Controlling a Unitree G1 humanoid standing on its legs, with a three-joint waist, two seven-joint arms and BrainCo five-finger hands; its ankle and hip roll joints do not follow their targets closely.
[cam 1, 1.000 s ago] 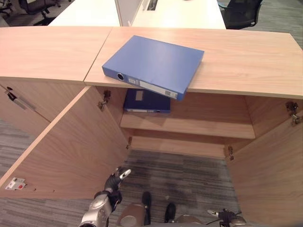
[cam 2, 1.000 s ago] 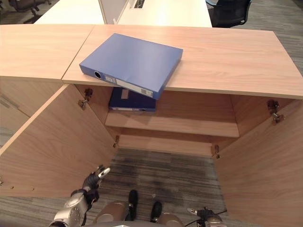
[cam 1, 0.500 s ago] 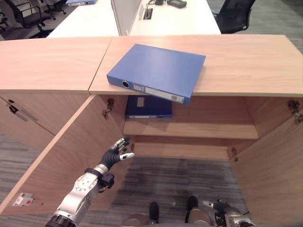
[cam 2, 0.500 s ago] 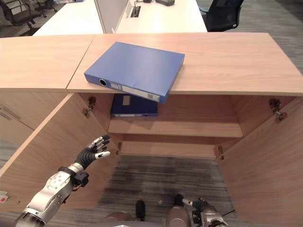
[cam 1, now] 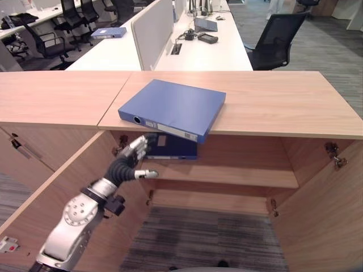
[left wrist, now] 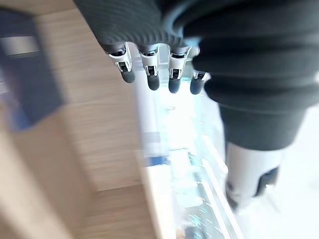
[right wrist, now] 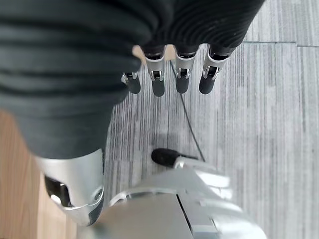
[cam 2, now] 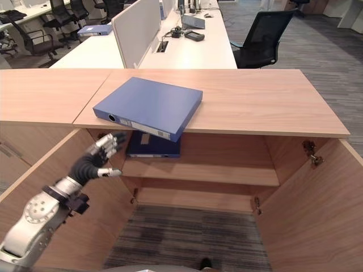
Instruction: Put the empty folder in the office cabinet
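Left hand (cam 1: 135, 157) open, empty, just below overhanging corner of flat blue plastic folder (cam 1: 173, 107) on wooden cabinet top (cam 1: 283, 105); spine faces hand

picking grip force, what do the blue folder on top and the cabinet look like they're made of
Blue folder: looks like rigid board under a smooth matte blue plastic skin; flat faces, crisp edges, a ringed finger hole in the spine. Office cabinet: light wood-grain laminate board, probably; even printed grain, matte, metal hinges.
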